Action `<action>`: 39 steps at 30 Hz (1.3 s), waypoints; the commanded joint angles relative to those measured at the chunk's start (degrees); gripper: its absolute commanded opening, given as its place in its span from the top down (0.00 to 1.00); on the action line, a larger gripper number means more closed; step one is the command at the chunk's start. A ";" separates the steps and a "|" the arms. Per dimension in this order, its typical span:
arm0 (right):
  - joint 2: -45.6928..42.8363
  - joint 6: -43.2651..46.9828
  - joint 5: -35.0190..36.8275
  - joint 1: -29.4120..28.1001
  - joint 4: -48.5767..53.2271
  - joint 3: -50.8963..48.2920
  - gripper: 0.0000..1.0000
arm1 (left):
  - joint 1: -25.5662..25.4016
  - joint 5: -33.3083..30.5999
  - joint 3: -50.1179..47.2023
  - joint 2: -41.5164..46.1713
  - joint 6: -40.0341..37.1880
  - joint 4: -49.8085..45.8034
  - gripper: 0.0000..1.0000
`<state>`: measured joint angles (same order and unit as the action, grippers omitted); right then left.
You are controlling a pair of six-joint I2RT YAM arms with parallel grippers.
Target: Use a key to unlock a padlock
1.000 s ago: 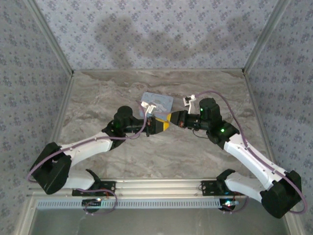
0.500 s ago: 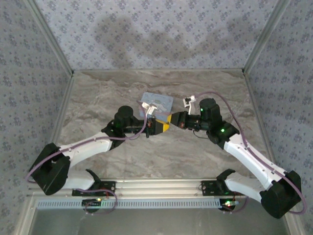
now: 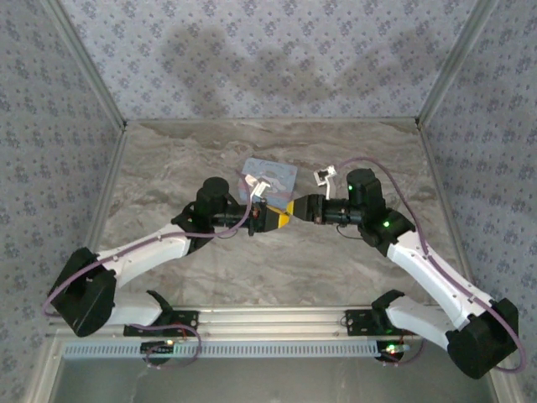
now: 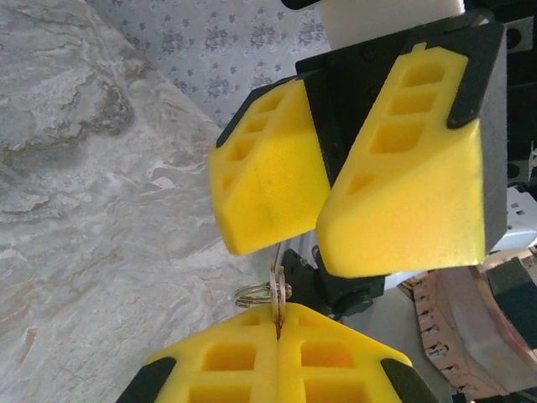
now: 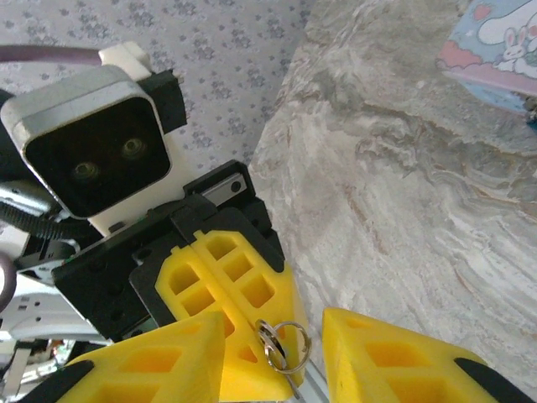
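The two grippers meet tip to tip above the middle of the table. My left gripper (image 3: 282, 217) (image 4: 277, 326) is shut on the key (image 4: 278, 304), whose flat metal bow stands pinched between the yellow pads. A small split ring (image 4: 254, 294) (image 5: 289, 344) hangs from it. Facing it, my right gripper (image 3: 296, 210) (image 5: 273, 323) is open. Its yellow fingers (image 5: 394, 357) stand on either side of the left fingertips (image 5: 231, 281), touching nothing. The padlock is out of view.
A light-blue tin (image 3: 270, 174) (image 5: 502, 49) with a white cartoon figure lies on the marble table (image 3: 168, 168) just behind the grippers. Patterned walls close off the left, back and right. A metal rail (image 3: 268, 319) runs along the near edge.
My right gripper's jaws have gone from shut to open in front of the left fingertips. Both wrists shifted slightly. The left gripper has stayed shut.
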<state>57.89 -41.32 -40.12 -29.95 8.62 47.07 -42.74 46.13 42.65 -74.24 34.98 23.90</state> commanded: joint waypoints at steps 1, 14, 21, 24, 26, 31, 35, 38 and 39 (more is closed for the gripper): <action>-0.16 1.93 -3.27 -0.78 0.73 1.73 0.65 | 0.14 2.93 2.48 0.10 0.07 0.66 1.00; 1.27 3.67 -4.76 -1.90 0.92 2.66 0.97 | 0.11 4.01 2.78 0.14 0.50 0.41 1.00; -0.48 4.13 -1.80 -1.50 0.30 1.77 1.00 | 0.30 2.76 2.44 1.60 0.11 -1.74 0.76; -1.63 3.53 -0.39 -1.36 -1.31 0.94 1.00 | 0.68 1.92 1.43 3.22 0.21 -2.22 0.68; -2.21 2.69 -0.05 -1.10 -2.56 0.32 1.00 | 1.25 1.10 0.19 4.39 0.83 -1.39 0.68; -2.34 1.45 -0.31 -1.22 -4.39 -0.13 1.00 | 1.53 1.54 -0.39 5.06 1.14 -0.60 0.69; -2.34 0.60 -0.68 -1.57 -5.62 -0.47 1.00 | 1.55 2.44 -0.20 3.97 1.96 0.95 0.66; -2.34 0.46 -0.49 -1.82 -6.02 -0.58 1.00 | 1.46 3.04 -0.11 3.38 2.66 2.63 0.66; -2.30 0.37 -0.56 -1.92 -6.19 -0.66 1.00 | 1.43 3.14 -0.07 3.23 2.74 2.91 0.66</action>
<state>56.23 -39.92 -40.49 -31.35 4.34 46.89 -41.34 47.97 42.81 -70.54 36.97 23.66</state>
